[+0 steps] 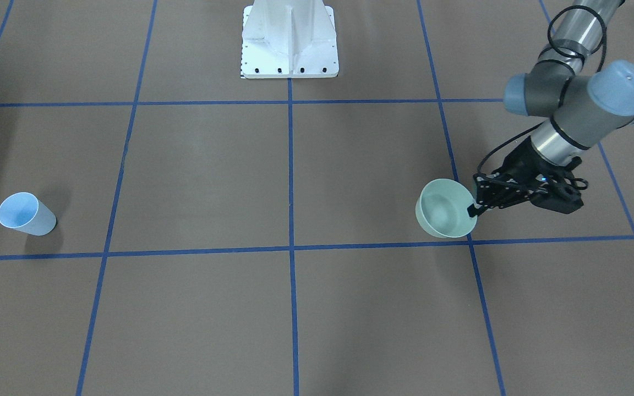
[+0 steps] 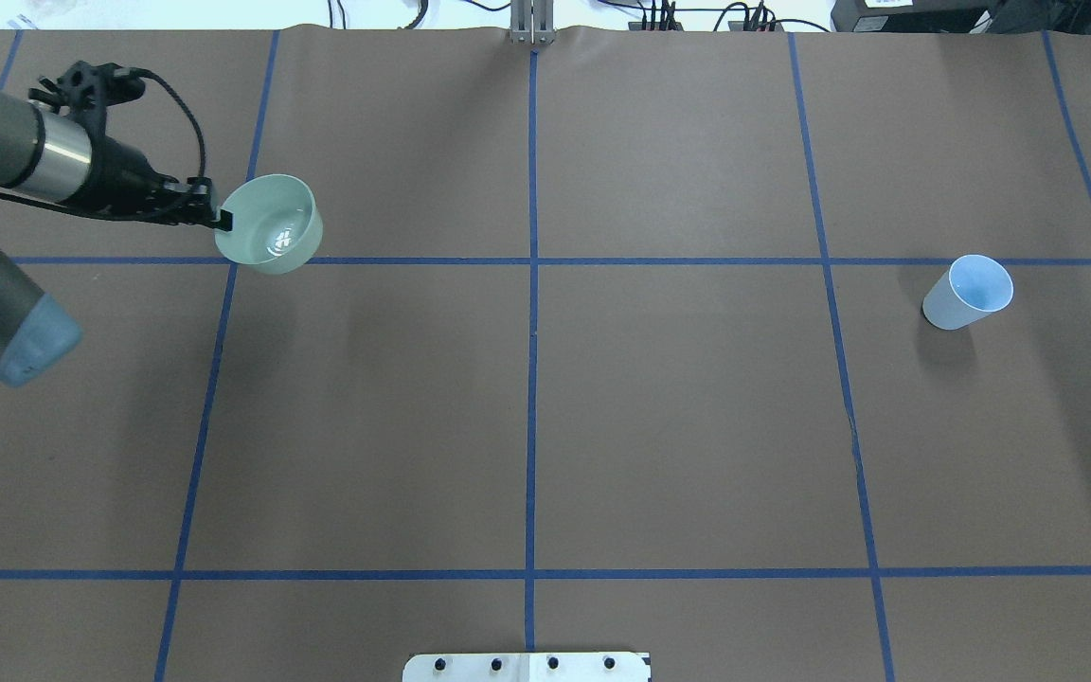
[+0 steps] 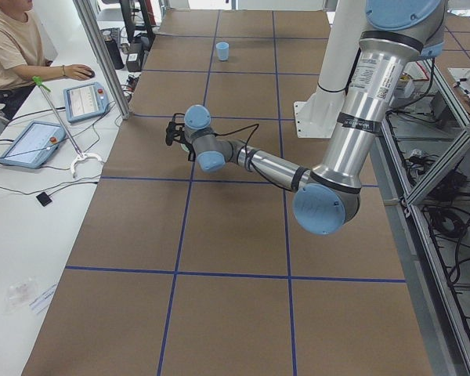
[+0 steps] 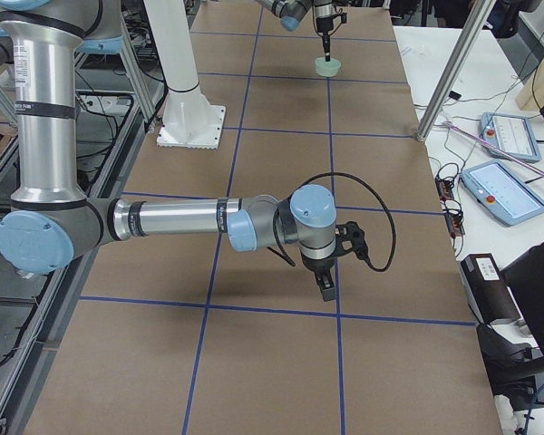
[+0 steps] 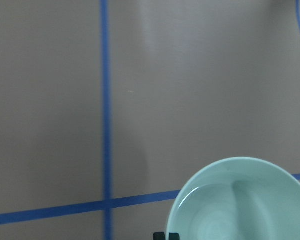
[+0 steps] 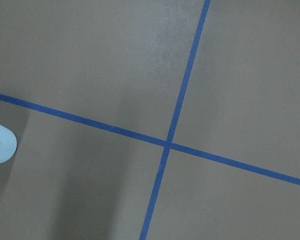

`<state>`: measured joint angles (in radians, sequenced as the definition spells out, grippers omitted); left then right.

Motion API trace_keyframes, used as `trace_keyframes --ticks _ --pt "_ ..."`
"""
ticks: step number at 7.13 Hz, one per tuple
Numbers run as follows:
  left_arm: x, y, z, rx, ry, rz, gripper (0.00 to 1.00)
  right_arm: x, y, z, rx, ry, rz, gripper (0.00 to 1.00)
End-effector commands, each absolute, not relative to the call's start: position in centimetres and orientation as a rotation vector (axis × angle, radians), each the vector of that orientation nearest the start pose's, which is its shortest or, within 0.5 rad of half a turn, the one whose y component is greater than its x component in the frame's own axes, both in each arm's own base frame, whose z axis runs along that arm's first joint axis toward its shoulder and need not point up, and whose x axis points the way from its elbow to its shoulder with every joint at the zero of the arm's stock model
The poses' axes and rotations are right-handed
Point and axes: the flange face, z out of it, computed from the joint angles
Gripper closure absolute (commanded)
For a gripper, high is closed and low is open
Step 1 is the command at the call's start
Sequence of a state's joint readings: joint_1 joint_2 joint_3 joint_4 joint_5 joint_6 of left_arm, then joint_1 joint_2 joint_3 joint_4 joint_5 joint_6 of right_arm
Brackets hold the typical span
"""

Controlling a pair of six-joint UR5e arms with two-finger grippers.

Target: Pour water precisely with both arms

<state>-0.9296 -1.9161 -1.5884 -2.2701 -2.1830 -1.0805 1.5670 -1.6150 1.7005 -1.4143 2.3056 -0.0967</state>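
My left gripper [image 2: 221, 220] is shut on the near rim of a pale green bowl [image 2: 271, 225] at the table's far left. The bowl also shows in the front view [image 1: 445, 209] and the left wrist view [image 5: 242, 202]. No water shows inside it. The bowl hangs above the table. A light blue cup [image 2: 969, 292] stands alone on the right side. My right gripper [image 4: 325, 288] shows only in the exterior right view, low over the table, and I cannot tell whether it is open or shut.
The white pedestal [image 1: 289, 41] stands at the robot's edge of the table. Blue tape lines [image 2: 533, 284] grid the brown table. The cup's edge shows at the left of the right wrist view [image 6: 0, 145]. An operator [image 3: 12, 47] sits beside the table with tablets.
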Motion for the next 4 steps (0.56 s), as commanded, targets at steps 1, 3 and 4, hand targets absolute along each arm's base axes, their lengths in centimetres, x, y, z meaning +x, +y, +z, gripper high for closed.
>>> trace_keyframes --ticks 1,3,4 --pt "40.6 -52.2 29.4 0.224 1.066 -0.067 1.0 6.4 -48.7 60.4 0.261 -0.721 -0.184 0.0" --pt "48.7 -47.9 25.7 0.197 1.042 -0.069 1.0 6.4 -48.7 60.4 0.26 -0.721 -0.182 0.0" --pt "50.9 -46.6 25.0 0.203 1.039 -0.052 1.0 6.4 -48.7 60.5 0.258 -0.722 -0.179 0.0"
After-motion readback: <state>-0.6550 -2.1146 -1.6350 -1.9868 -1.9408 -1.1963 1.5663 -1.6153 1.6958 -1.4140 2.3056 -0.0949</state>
